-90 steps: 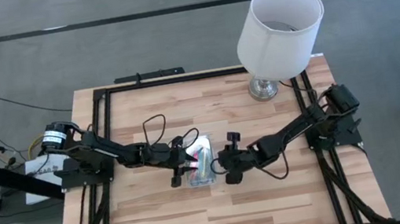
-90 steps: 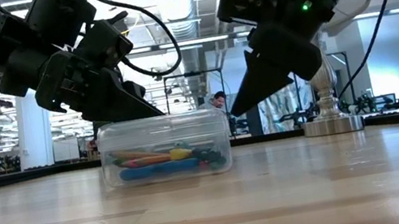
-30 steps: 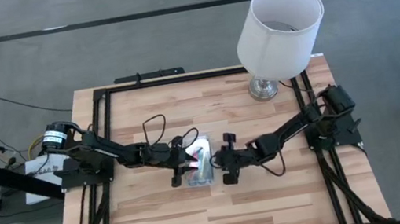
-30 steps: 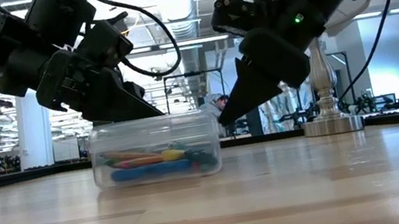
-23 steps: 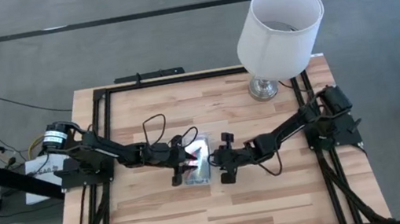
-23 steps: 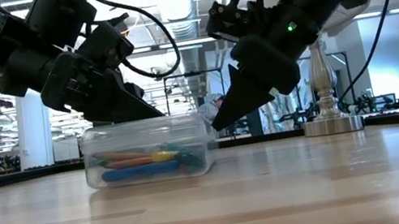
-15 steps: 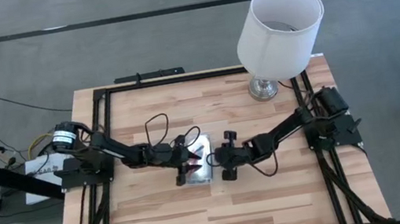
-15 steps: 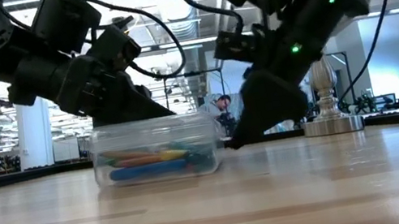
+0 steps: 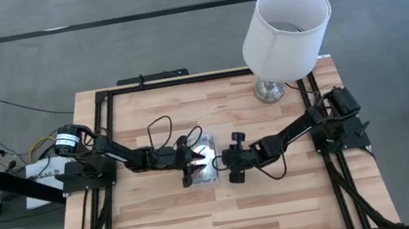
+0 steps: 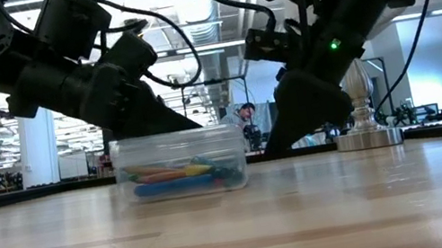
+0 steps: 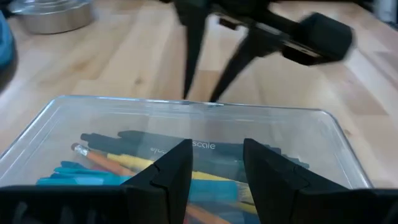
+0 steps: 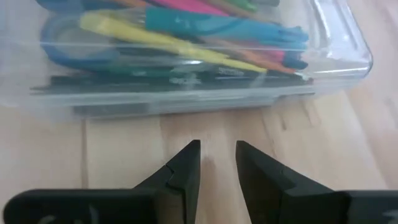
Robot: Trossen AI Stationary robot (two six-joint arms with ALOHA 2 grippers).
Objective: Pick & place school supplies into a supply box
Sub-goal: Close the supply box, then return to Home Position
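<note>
Facing grippers: left gripper (image 11: 214,168) over the supply box (image 9: 201,164), right gripper beside it; both part-open, gripping nothing
Box: under the left fingertips, lid on, on the table (image 9: 282,200)
Supplies: pencils (image 12: 186,46) inside; lamp (image 9: 285,33) behind the right gripper

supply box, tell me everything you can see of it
The supply box is a small clear plastic rectangle with rounded corners, lying flat on the wooden table near its middle. A clear lid appears to cover it. Inside lie pencils and pens in yellow, teal, pink, orange and black, plus something with a blue loop. The left gripper is over the lid, the right gripper just off one long side.
</note>
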